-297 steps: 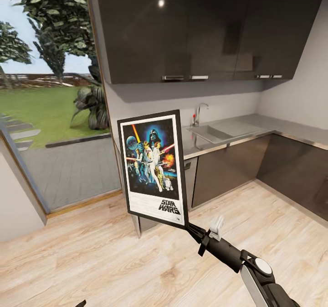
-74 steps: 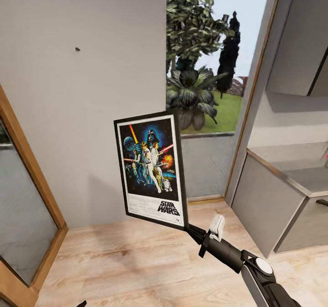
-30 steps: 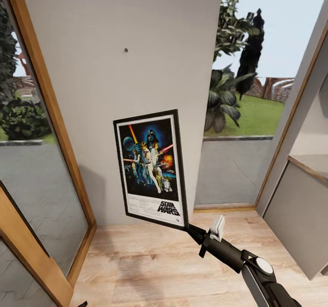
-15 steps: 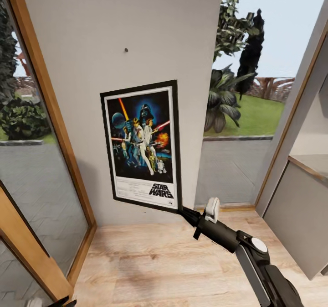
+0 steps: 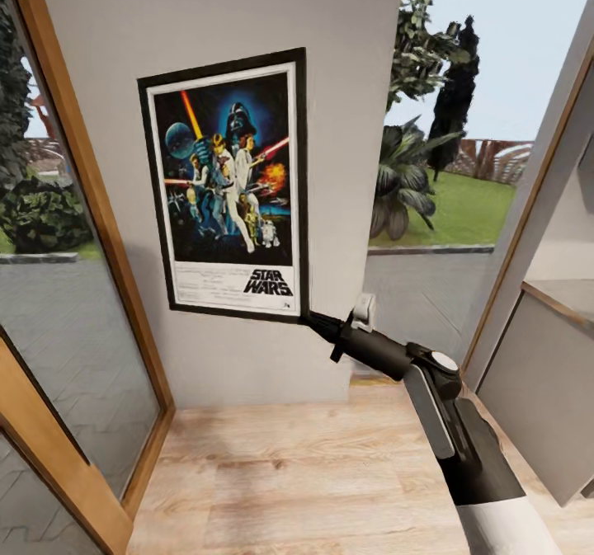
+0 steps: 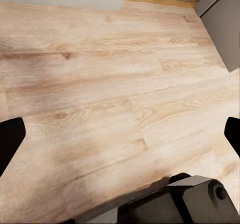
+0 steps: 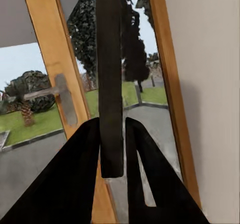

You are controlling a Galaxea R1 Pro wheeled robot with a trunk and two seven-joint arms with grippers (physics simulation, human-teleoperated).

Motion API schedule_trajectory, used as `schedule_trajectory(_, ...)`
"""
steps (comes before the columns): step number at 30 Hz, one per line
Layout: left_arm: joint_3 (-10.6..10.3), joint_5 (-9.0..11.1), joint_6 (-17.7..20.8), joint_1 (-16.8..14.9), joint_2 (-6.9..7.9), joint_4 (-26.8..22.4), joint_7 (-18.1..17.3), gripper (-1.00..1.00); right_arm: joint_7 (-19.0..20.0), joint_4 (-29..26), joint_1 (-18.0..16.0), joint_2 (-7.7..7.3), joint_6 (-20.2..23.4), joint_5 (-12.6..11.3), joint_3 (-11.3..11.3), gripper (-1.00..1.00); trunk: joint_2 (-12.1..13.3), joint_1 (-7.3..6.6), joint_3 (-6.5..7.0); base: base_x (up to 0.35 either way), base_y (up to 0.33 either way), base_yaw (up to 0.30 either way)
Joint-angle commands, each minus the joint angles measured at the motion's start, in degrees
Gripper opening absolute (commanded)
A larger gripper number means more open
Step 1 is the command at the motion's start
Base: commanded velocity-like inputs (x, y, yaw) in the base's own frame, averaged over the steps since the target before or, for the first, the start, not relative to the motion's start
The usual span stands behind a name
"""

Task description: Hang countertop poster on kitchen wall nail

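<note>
Head view: poster [image 5: 227, 185], flat glossy rectangle in thin black frame, held upright against the matte grey wall [image 5: 346, 35], pinched at its lower corner by the right gripper [image 5: 316, 321]. Hanging step; next, settle it on the nail, seemingly hidden behind it.
Left wrist view: pale wood floor [image 6: 100, 84]; left fingers' state: cannot tell.
Right wrist view: dark fingers [image 7: 75, 184] clamp the frame edge-on.

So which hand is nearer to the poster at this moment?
The right. The right hand grips the poster at its lower corner, its fingers on both sides of the frame edge. The left hand points down at the wooden floor, away from it.
</note>
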Motion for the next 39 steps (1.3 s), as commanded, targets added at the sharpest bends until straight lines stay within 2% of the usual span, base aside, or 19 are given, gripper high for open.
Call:
schedule_trajectory(1, 0.1, 0.0, -1.1, 0.0, -0.02, 0.7, 0.0, 1.0, 0.1, 0.0, -0.8, 0.27, 1.2, -0.7, 0.0, -1.0, -0.1, 0.04, -0.12, 0.0, 0.0, 0.0)
schedule_trajectory(5, 0.3, -0.3, -4.6, 0.0, -0.18, 2.7, 0.1, 1.0, 0.0, 0.3, -5.4, 0.95, 3.1, -1.7, 0.0, -1.0, -0.1, 0.04, -0.12, 0.0, 0.0, 0.0)
schedule_trajectory(10, 0.5, -0.2, -5.6, 0.0, -0.44, 3.2, -0.1, 1.0, -1.0, 0.6, -10.4, 1.16, 3.7, -6.7, -0.1, -1.0, -0.1, 0.04, -0.12, 0.0, 0.0, 0.0)
schedule_trajectory(13, 0.9, 2.5, -5.7, 0.0, -0.43, 3.2, -1.5, 1.0, -2.8, 0.9, -12.7, 1.19, 3.7, -8.6, -0.1, -1.0, -0.1, 0.04, -0.12, 0.0, 0.0, 0.0)
schedule_trajectory(14, 1.1, 3.8, -5.7, 0.0, -0.41, 3.2, -3.0, 1.0, -3.4, 1.3, -13.4, 1.19, 3.8, -9.8, -0.1, -1.0, -0.1, 0.04, -0.12, 0.0, 0.0, 0.0)
schedule_trajectory(15, 1.4, 5.2, -5.7, 0.0, -0.32, 3.2, -5.7, 1.0, -5.0, 3.5, -15.3, 1.12, 3.8, -11.7, -0.1, -1.0, -0.1, 0.04, -0.12, 0.0, 0.0, 0.0)
schedule_trajectory(18, 2.0, 5.9, -5.7, 0.0, -0.27, 3.2, -7.3, 1.0, -6.5, 8.8, -19.2, 1.05, 3.8, -12.7, -0.1, -1.0, -0.1, 0.04, -0.12, 0.0, 0.0, 0.0)
schedule_trajectory(20, 2.5, 6.1, -5.7, 0.0, -0.25, 3.2, -7.9, 1.0, -7.1, 13.4, -23.2, 1.04, 4.3, -13.0, -0.1, -1.0, -0.1, 0.04, -0.12, 0.0, 0.0, 0.0)
schedule_trajectory(21, 2.7, 6.2, -5.7, 0.0, -0.23, 3.2, -8.0, 1.0, -7.3, 16.4, -25.9, 1.06, 6.5, -13.1, -0.1, -1.0, -0.1, 0.04, -0.12, 0.0, 0.0, 0.0)
schedule_trajectory(29, 2.9, 6.2, -5.7, 0.0, -0.23, 3.2, -8.1, 1.0, -6.9, 20.3, -28.2, 0.8, 9.1, -12.9, 0.1, -1.0, -0.1, 0.04, -0.12, 0.0, 0.0, 0.0)
schedule_trajectory(33, 2.9, 6.2, -5.7, 0.0, -0.24, 3.2, -8.1, 1.0, -2.6, 21.0, -28.5, 0.51, 9.2, -12.8, 2.6, -1.0, -0.1, 0.04, -0.12, 0.0, 0.0, 0.0)
schedule_trajectory(36, 2.9, 6.2, -5.7, 0.0, -0.25, 3.2, -8.1, 1.0, -0.4, 21.0, -28.5, 0.39, 9.2, -12.8, 3.6, -1.0, -0.1, 0.04, -0.12, 0.0, 0.0, 0.0)
schedule_trajectory(37, 2.9, 6.2, -5.7, 0.0, -0.25, 3.2, -8.1, 1.0, 2.5, 20.9, -28.5, 0.33, 9.2, -12.8, 4.2, -1.0, -0.1, 0.04, -0.12, 0.0, 0.0, 0.0)
schedule_trajectory(39, 2.9, 6.2, -5.7, 0.0, -0.25, 3.2, -8.1, 1.0, 3.2, 20.9, -28.5, 0.31, 9.1, -12.8, 4.3, -1.0, -0.1, 0.04, -0.12, 0.0, 0.0, 0.0)
